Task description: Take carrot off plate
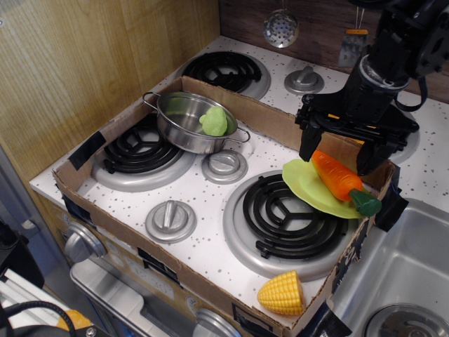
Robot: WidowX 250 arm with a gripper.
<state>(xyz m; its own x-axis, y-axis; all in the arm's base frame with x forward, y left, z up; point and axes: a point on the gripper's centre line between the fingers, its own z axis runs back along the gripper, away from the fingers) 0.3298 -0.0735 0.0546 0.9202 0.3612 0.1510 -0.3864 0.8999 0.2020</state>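
The orange carrot (337, 175) with its dark green stub lies on the lime-green plate (309, 188), which leans tilted against the right wall of the cardboard box over the front right burner. My black gripper (338, 153) hangs directly over the carrot's narrow end. It is open, with one finger (309, 144) to the left and the other to the right of the carrot. The fingers are not closed on the carrot.
A steel pot (188, 121) with a green vegetable (215, 121) sits on the left burner. A yellow corn cob (282, 293) lies at the box's front corner. The cardboard box wall (273, 121) rings the stove top. A sink (407, 281) is at the right.
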